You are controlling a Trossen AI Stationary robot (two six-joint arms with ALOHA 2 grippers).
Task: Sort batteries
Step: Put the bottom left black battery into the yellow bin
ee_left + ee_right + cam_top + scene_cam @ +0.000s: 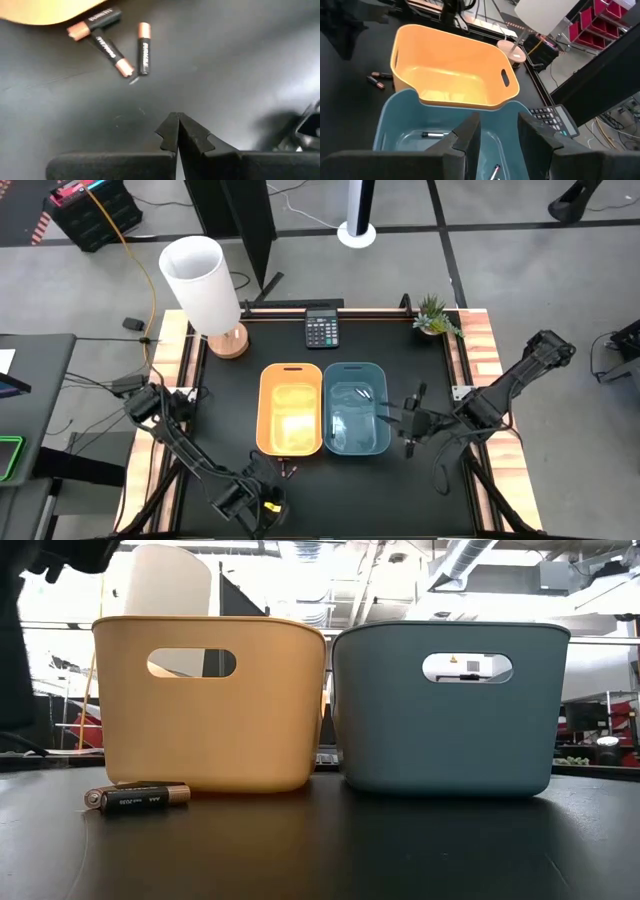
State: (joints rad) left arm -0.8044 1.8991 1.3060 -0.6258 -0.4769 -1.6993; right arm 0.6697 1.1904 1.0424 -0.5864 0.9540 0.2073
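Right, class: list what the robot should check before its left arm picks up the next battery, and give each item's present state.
1. Left gripper empty: ok.
2. Its fingers opened for a grasp: not ok, shut.
3. Dark batteries lying exposed on the table: ok, three.
4. Orange bin has room: ok, looks empty.
5. Right gripper out of the way: ok, open over the blue bin.

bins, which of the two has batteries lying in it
The blue bin: two slim batteries lie on its floor, while the orange bin beside it shows a bare floor.
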